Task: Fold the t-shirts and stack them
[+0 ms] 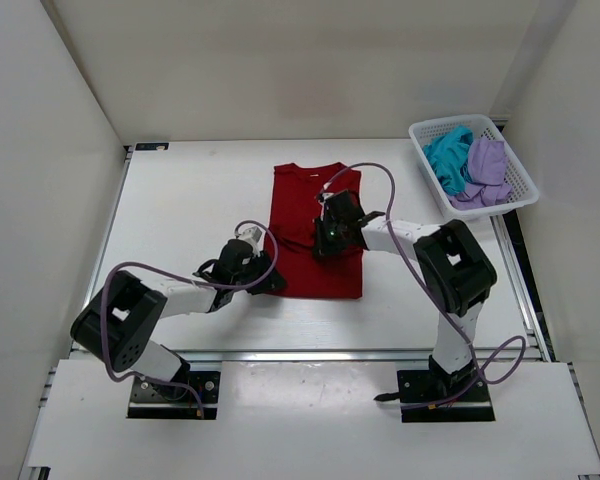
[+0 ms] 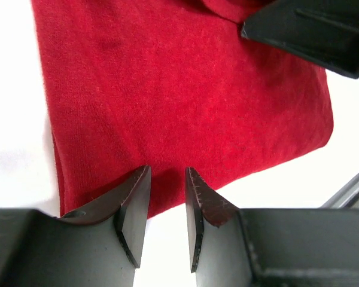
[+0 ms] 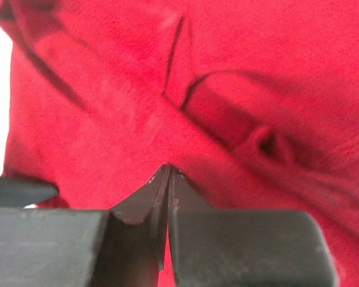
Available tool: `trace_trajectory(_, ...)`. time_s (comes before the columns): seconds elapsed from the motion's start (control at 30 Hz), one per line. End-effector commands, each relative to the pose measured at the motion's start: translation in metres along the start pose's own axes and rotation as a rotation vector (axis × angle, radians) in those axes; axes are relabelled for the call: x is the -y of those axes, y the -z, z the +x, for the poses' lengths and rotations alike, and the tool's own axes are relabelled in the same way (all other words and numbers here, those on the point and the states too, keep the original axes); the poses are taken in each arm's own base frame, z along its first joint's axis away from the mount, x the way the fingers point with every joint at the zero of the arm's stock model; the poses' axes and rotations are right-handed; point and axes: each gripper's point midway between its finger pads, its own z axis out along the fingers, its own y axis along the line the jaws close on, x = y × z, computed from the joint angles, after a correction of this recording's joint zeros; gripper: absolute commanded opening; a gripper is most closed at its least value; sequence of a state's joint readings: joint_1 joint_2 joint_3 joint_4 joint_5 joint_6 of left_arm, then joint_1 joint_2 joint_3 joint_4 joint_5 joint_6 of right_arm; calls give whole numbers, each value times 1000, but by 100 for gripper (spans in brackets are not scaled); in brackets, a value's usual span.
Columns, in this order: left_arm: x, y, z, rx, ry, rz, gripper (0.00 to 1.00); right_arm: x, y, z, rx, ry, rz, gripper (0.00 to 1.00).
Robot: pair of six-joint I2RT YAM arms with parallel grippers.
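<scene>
The white table (image 1: 180, 200) is smooth and matte. The dark red t-shirt (image 1: 300, 195) is laid flat at its centre, folded to a long rectangle, collar at the far end. It is judged light, limp and prone to creasing; it is best taken at a hem or corner, both layers together. The white mesh basket (image 1: 521, 182) at far right holds the teal shirt (image 1: 446, 155) and the lavender shirt (image 1: 486, 165), both crumpled. The left gripper (image 2: 167, 173) is held part-spread at the near hem. The right gripper (image 3: 169, 170) is pressed together on mid-shirt; whether cloth is caught cannot be told.
</scene>
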State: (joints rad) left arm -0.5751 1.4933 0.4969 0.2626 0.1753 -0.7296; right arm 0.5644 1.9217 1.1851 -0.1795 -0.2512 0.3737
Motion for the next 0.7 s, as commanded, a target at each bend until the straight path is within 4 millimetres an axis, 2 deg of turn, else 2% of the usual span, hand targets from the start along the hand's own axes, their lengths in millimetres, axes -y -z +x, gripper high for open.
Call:
trace_trajectory(0.0,2,10,8,-13,18,12,41,-23,19,-9,70,43,-37,0)
trace_trajectory(0.03,0,13,13,-23,19,8,40,-22,21,-6,65,35,-36,0)
trace_trajectory(0.07,2,14,9,-9,19,21,41,-29,20,-1,53,38,-57,0)
trace_trajectory(0.2,-2,19,10,6,38,25,41,-29,13,21,9,52,-57,0)
trace_trajectory(0.27,-4,20,14,1,37,21,41,-24,6,23,-9,46,-46,0)
trace_trajectory(0.37,-7,21,16,-2,30,15,42,-14,3,8,27,30,-31,0)
trace_trajectory(0.43,-11,21,18,-8,31,2,41,-8,3,-15,76,31,-19,0)
trace_trajectory(0.47,-17,21,16,-1,38,-10,41,0,2,-21,80,18,-2,0)
trace_trajectory(0.53,-21,21,20,-9,40,-18,41,10,6,-51,135,32,23,0)
trace_trajectory(0.6,-26,23,22,-10,45,-30,41,20,17,-85,204,12,36,0)
trace_trajectory(0.63,-23,23,23,-11,42,-20,41,31,22,-95,229,-7,48,0)
trace_trajectory(0.67,-23,24,24,-12,41,-17,41,32,31,-113,271,-14,46,0)
